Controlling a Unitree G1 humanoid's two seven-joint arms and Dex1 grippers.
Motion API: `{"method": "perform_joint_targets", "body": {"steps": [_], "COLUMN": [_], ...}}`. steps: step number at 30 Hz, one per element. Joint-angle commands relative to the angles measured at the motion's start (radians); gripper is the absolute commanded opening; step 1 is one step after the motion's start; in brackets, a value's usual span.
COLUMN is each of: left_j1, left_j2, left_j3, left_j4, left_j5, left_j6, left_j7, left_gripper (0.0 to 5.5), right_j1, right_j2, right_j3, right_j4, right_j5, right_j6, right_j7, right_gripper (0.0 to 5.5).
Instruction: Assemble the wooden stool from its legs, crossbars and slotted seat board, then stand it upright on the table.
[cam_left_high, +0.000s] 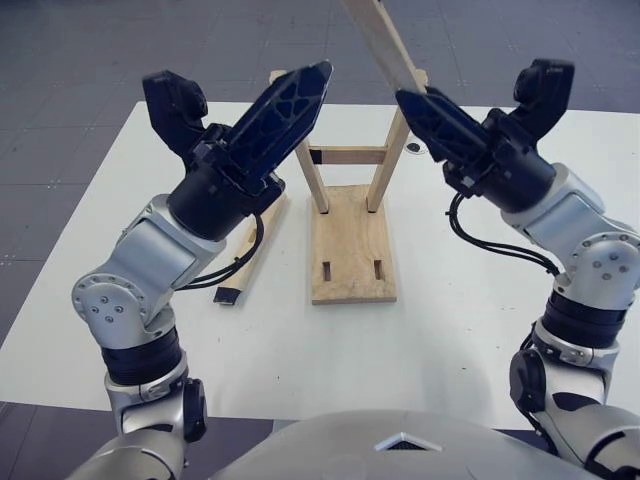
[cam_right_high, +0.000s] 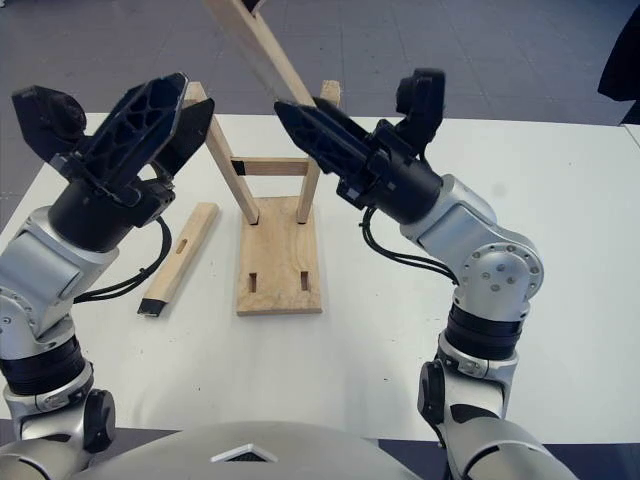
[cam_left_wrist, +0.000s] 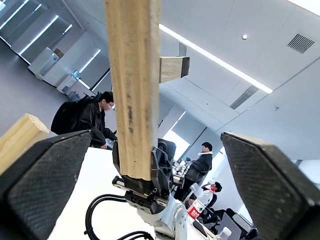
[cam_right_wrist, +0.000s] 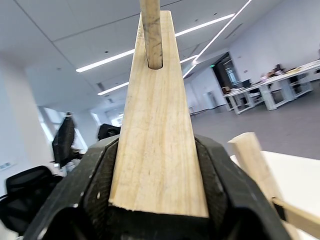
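Observation:
The slotted seat board (cam_left_high: 352, 255) lies flat in the middle of the table. Two legs (cam_left_high: 312, 175) stand in its far slots, joined by a crossbar (cam_left_high: 347, 155); the two near slots are empty. My right gripper (cam_left_high: 420, 100) hovers above the right standing leg, shut on a third leg (cam_left_high: 382, 35) that slants up and away. A crossbar (cam_left_wrist: 172, 67) is plugged into that leg's slot. My left gripper (cam_left_high: 285, 110) hangs open above and left of the board, with nothing in it. A fourth leg (cam_left_high: 250, 262) lies on the table under the left arm.
The white table (cam_left_high: 480, 330) has bare room to the right of the board and in front of it. A small dark round thing (cam_left_high: 414, 147) lies beside the right standing leg. Grey floor lies past the table's far edge.

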Motion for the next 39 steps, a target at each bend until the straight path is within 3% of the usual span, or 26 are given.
{"method": "perform_joint_targets", "body": {"steps": [1, 13, 27, 39], "left_j1": [0.018, 0.036, 0.089, 0.115], "left_j2": [0.029, 0.051, 0.139, 0.169], "left_j3": [-0.04, -0.065, -0.088, -0.077], "left_j4": [-0.018, -0.033, -0.062, -0.035], "left_j5": [-0.022, -0.081, -0.113, -0.049], "left_j6": [-0.003, -0.043, -0.003, -0.03], "left_j7": [0.014, -0.013, -0.129, -0.17], "left_gripper": [4.77, 4.77, 2.39, 2.29], "right_j1": [0.027, 0.078, 0.11, 0.104], "right_j2": [-0.021, -0.039, -0.104, -0.143], "right_j3": [0.026, 0.127, 0.162, 0.169], "right_j4": [-0.008, -0.071, -0.068, -0.063], "right_j5": [0.086, 0.17, 0.169, 0.148], "right_j6": [0.04, 0.045, 0.047, 0.042], "right_j7": [0.043, 0.049, 0.109, 0.131], "right_gripper": [2.03, 2.03, 2.03, 2.03]}}
